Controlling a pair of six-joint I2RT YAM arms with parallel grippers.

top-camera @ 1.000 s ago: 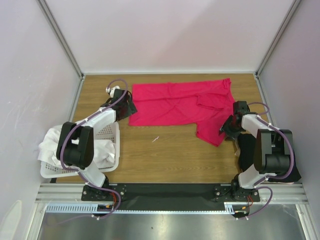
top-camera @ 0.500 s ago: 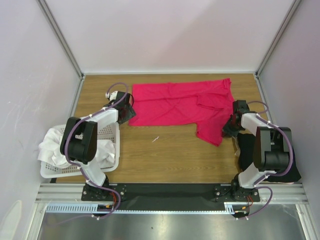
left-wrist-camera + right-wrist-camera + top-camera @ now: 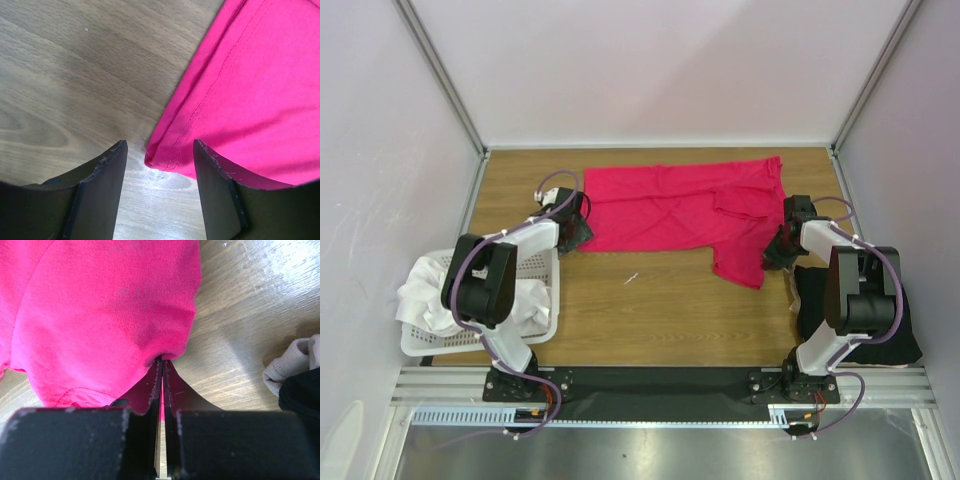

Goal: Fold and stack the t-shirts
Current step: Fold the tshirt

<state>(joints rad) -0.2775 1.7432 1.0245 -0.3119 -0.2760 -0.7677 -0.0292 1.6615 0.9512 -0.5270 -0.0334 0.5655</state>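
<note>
we are at the opening step of folding the crimson-pink t-shirt [image 3: 670, 210], which lies spread across the far half of the table [image 3: 660, 310], partly wrinkled, with 1 flap hanging toward us on its right side.

our right gripper [image 3: 161, 362] is clenched on the right-hand edge of that flap; in the wrist view the jaws meet with a thin pinch of pink cloth drawn in between them. our left gripper [image 3: 160, 150] is released, its 2 fingers standing apart on either side of the shirt's near-left hem corner, low over the wood; the corner sits in the gap, closer to the left finger, not yet pinched.

the black t-shirt [image 3: 810, 300] lies folded flat on top of a pale one by the right arm's base, just beside the pink flap. the white t-shirts [image 3: 425, 290] are bundled in the basket [image 3: 556, 290] at the left.

we judge the task partly done: 1 shirt laid out, others folded and stacked. the next move calls for the left jaws to close squarely on the hem corner, catching all the cloth there and not only the stitched edge. then both arms should lift together and carry the edge over evenly, so the cloth does not drag or bunch.
</note>
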